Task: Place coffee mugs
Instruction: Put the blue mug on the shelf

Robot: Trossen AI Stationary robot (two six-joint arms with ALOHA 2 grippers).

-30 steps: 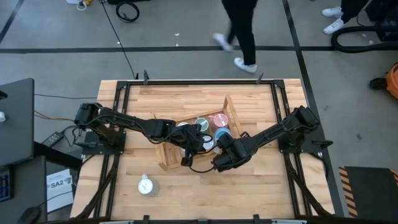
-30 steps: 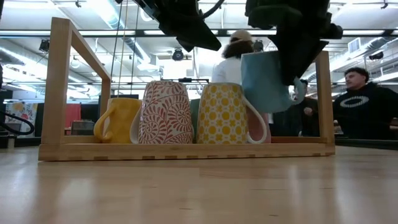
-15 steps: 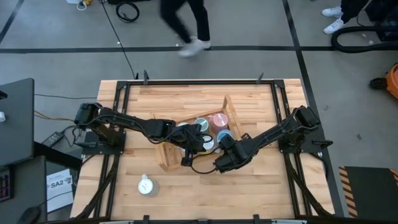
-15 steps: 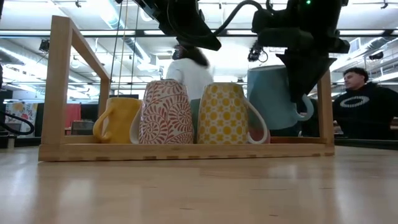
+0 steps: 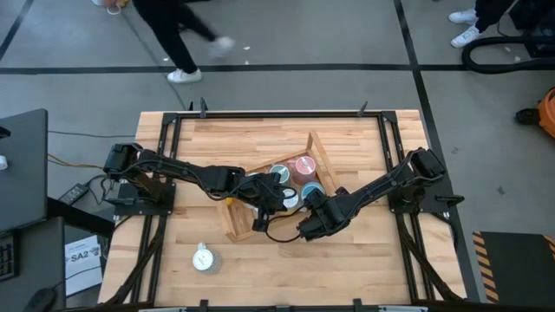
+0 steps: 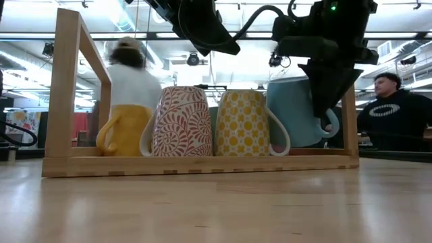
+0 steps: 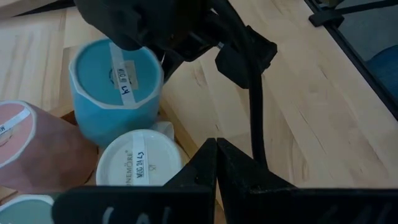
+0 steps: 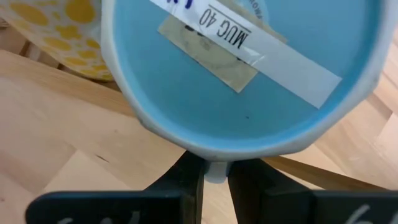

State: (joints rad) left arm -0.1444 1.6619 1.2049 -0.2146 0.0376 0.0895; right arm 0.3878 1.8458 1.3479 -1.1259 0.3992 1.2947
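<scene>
Right gripper (image 6: pixel 329 101) is clamped on the handle of the blue mug (image 6: pixel 293 111), which hangs upside down at the end of the wooden rack (image 6: pixel 202 164), next to the yellow dotted mug (image 6: pixel 241 123). Whether its rim already rests on the rack base cannot be told from the low view. Left gripper (image 7: pixel 214 163) is closed and empty, hovering over the rack above the white mug base (image 7: pixel 140 163).

Risks, as judged:
- The blue mug stands just beside the yellow dotted mug; a sideways drift on release could knock the two together.
- The rack's end post (image 6: pixel 349 121) is close behind the handle; the gripper could catch it on withdrawal and shift the rack.
- Both arms crowd the same part of the rack in the high view (image 5: pixel 260 198); a move by either could cause contact between them.

Other mugs in the rack: red patterned mug (image 6: pixel 181 121), plain yellow mug (image 6: pixel 128 129), pink mug (image 5: pixel 305 166).

Surface (image 5: pixel 260 139): pale wood planks, with a small round object (image 5: pixel 203 258) near its front edge.

Room: a person (image 5: pixel 169 35) walks past behind the surface; another person (image 6: pixel 395 111) sits at the right.
</scene>
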